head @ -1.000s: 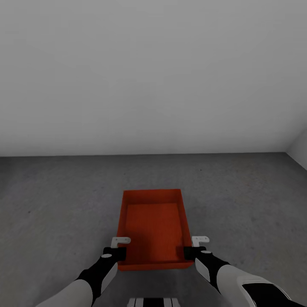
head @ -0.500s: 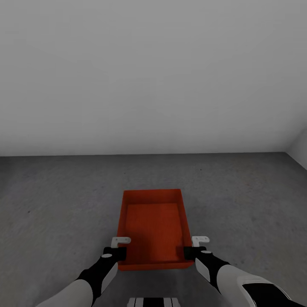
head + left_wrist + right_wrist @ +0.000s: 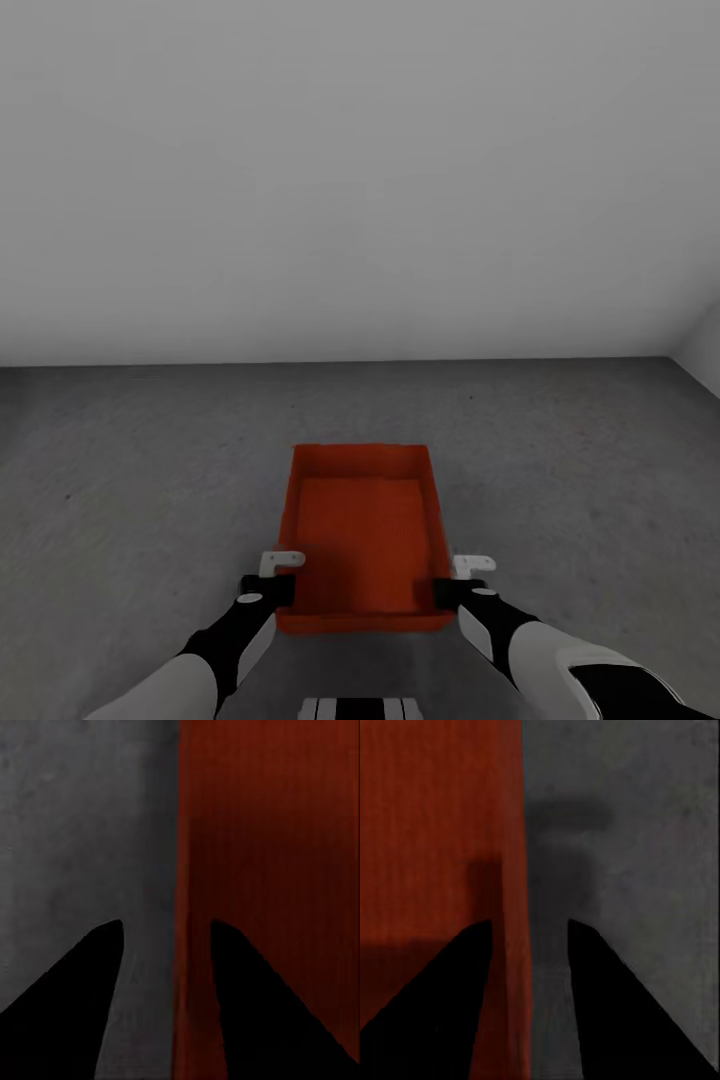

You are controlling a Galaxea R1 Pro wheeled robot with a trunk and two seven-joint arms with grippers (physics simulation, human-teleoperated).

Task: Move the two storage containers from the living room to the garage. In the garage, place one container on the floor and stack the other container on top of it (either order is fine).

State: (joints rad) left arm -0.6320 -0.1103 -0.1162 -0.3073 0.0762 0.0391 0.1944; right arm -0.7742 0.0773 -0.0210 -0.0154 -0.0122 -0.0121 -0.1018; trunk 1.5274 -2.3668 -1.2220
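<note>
One orange-red bin (image 3: 362, 535) sits low in front of the robot over the dark grey concrete floor (image 3: 130, 470), its long sides running away toward a plain white wall (image 3: 360, 170). From the head view I cannot tell whether its underside is touching the floor or is held just clear of it. The bin is open-topped with smooth walls, and nothing lies inside. I can read no label, brand or writing on it, nor on the arms.

Each arm reaches in from its own side at the near end of the bin. The left gripper (image 3: 276, 578) is at the near left wall, the right gripper (image 3: 462, 579) at the near right wall. In the left wrist view, the two dark fingers (image 3: 67, 1012) straddle the bin's wall (image 3: 184, 967), one over the grey floor (image 3: 75, 832) outside, the other over the red inside (image 3: 270, 817), with a clear gap between each finger and the wall; the fingers stand apart and are not pressed on it. The right wrist view is the mirror of that: one finger (image 3: 427, 1012) over the red inside (image 3: 435, 817), the other over the floor (image 3: 637, 817), the wall edge (image 3: 517, 1005) between them, fingers parted with a gap either side.

A shadow falls on the floor just beside the bin in the right wrist view.
</note>
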